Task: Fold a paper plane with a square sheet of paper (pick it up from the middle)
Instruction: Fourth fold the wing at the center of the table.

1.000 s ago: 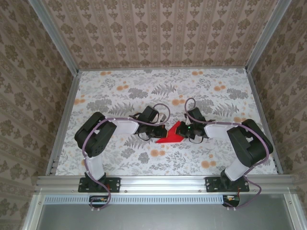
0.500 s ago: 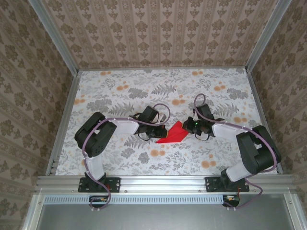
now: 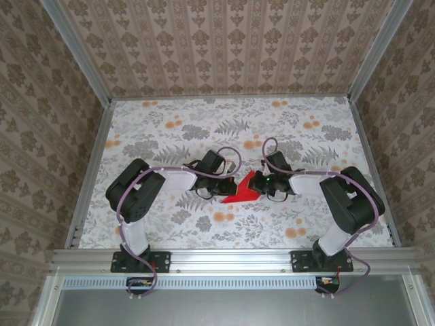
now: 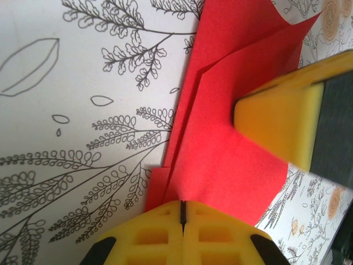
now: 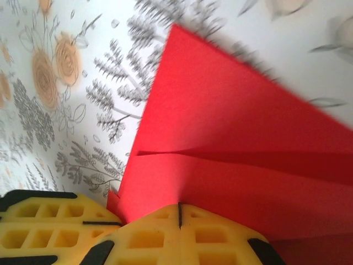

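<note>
The creased red paper [image 3: 243, 191] is at the middle of the desk [image 3: 170, 129], with the left pincer [image 4: 182, 212] clamped on it from 9 o'clock and the right pincer [image 5: 179, 212] from 3 o'clock. It looks feather-light, limp and easily torn — best gripped gently on the layered centre crease.

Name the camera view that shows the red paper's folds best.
Right wrist: the red paper sits close, its layered creases plain. Left wrist shows the red paper layered too, but partly covered. Top external shows the red paper as a small wedge.
</note>
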You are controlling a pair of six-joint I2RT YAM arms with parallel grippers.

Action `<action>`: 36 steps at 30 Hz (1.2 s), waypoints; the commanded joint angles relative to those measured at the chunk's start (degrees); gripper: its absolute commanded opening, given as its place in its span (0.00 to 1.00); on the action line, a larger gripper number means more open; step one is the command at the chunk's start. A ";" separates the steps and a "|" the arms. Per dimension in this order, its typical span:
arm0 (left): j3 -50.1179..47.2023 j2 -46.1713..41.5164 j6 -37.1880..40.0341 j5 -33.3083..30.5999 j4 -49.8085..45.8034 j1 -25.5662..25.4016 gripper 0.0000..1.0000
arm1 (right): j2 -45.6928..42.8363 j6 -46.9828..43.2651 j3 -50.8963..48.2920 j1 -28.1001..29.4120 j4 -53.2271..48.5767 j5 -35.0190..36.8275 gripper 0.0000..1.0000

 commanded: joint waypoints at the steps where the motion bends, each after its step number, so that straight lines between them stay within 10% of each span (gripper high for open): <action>1: -3.14 3.12 -0.20 -5.53 -11.04 -0.44 0.00 | 0.00 -0.18 -3.50 -6.27 -1.88 4.55 0.03; 13: -2.78 2.80 0.05 -5.34 -10.95 -0.42 0.00 | -10.10 -1.89 -1.48 -12.96 -7.60 4.06 0.04; 36: -1.42 0.17 6.22 -3.81 -9.70 -0.55 0.00 | 2.79 7.65 0.09 5.41 8.42 0.22 0.04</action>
